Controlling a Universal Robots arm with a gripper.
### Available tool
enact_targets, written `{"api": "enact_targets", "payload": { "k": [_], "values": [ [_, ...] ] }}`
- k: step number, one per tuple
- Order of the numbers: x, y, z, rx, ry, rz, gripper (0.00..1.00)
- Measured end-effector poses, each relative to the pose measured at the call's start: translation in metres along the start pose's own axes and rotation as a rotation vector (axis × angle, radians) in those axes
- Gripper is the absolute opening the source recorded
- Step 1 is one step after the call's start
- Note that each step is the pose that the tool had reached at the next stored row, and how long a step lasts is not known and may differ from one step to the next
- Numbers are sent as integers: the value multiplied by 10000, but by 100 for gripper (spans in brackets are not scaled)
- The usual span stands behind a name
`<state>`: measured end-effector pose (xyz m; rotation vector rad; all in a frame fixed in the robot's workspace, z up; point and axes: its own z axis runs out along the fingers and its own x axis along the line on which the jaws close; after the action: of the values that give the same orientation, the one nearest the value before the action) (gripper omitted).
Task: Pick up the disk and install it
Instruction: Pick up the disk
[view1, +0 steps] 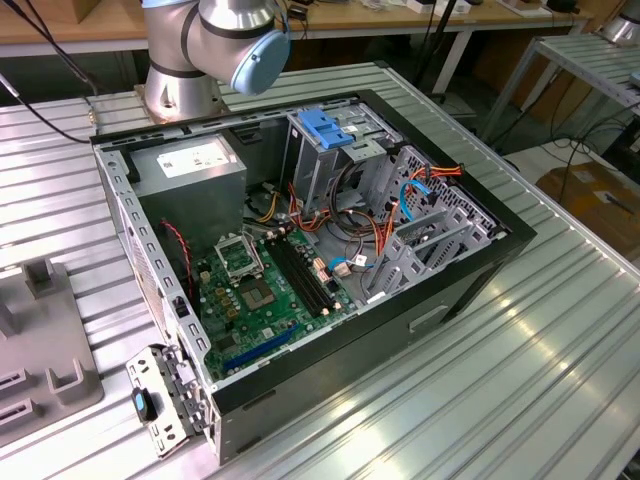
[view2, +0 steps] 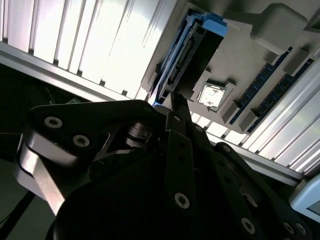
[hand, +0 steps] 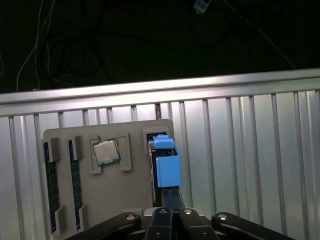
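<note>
— Where do we stand with the disk?

— It stands on edge in a slot at the side of the grey tray, near the chip. Our gripper hovers above the disk. It is not clenched on it.

— So this is the pick-up step?

— We judge so. The case lies open on the table, nothing yet installed. Next we would need a sure hold and a straight lift clear of the slot walls.
</note>
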<state>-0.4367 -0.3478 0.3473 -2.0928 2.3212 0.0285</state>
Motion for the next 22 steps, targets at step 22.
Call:
{"api": "enact_targets", "payload": {
  "k": [22],
  "values": [
    [41,-79,68,-3,1,280,24]
  ]
}}
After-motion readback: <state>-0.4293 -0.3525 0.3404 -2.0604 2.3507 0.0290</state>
